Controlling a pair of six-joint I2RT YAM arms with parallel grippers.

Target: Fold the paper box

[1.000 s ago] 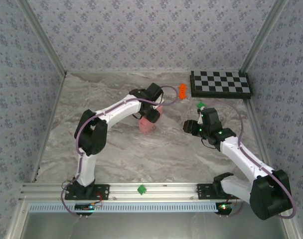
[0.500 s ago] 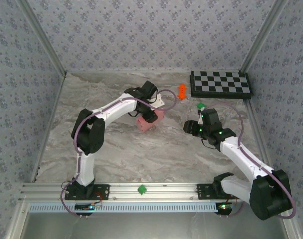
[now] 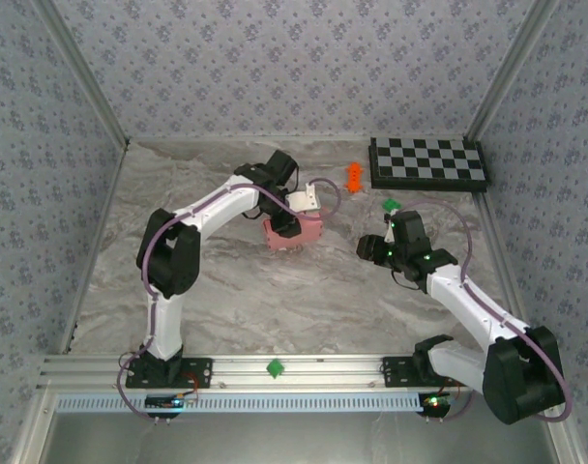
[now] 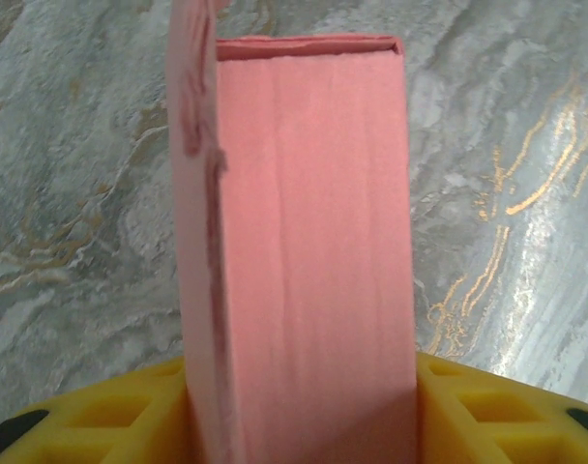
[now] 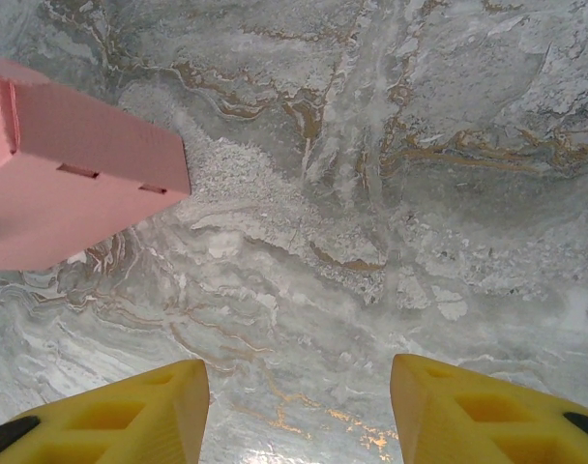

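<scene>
Two tools out, and only the left one has hold of anything

Left tool (image 3: pixel 290 220) is clamped on the paper box (image 3: pixel 304 233). On its wrist cam the pink card stands on edge and fills the whole gap between the yellow fingers (image 4: pixel 91 420), with a loose flap running up its left side. Right tool (image 5: pixel 294 406) is sitting about half open with nothing in it, just bare marble counter (image 5: pixel 420 193) under the gap. From there a corner of the box sits ahead and off to the left, not touching. A small green toy (image 3: pixel 390 205) is just past the right tool, and an orange toy (image 3: pixel 353 175) and a checkerboard (image 3: pixel 428 161) are further out.
</scene>
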